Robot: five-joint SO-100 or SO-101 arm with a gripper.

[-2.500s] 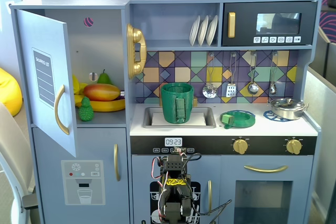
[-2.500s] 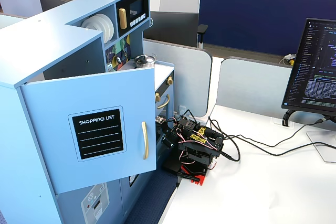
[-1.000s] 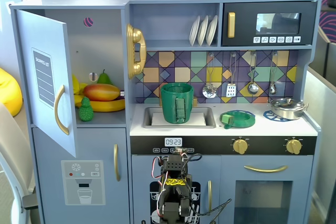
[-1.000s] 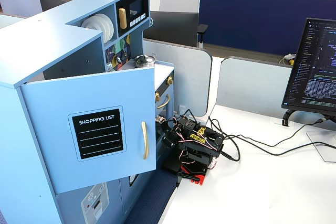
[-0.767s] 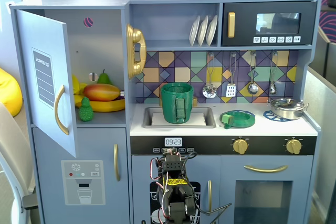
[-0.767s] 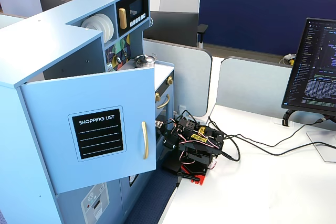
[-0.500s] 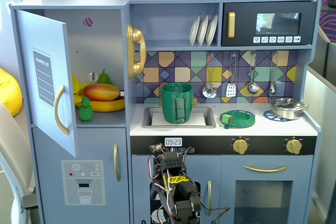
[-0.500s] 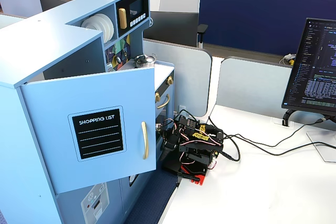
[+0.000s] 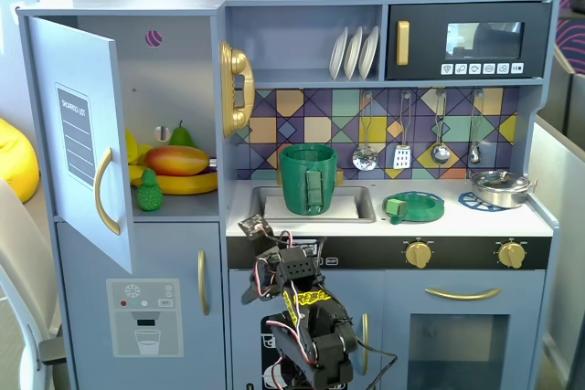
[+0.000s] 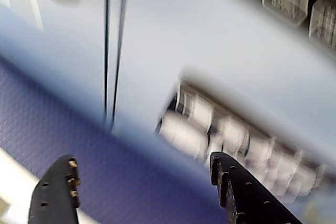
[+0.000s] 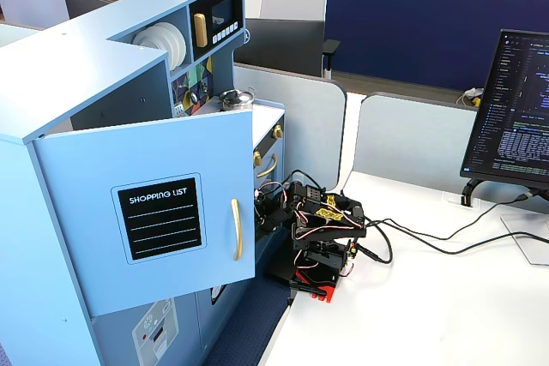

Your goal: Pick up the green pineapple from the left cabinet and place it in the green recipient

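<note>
Now raised and swung leftward, gripper point(image 9: 253, 225) with fingers apart and empty, below and right of upright green pineapple point(image 9: 149, 191) inside left cabinet point(image 9: 174, 89).

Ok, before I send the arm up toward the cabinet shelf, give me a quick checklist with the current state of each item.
1. Left cabinet door open, shelf reachable: ok.
2. Green pineapple upright at the shelf's front edge, in front of the banana and mango: ok.
3. Gripper fingers apart and empty, per the wrist view: ok.
4. Gripper aimed at the pineapple: not ok; in a fixed view it sits low by the control panel, and the wrist view shows only blurred cabinet front.
5. Green recipient upright in the sink, mouth clear: ok.
6. Clearance past the open door edge on the way up: cannot tell.
</note>
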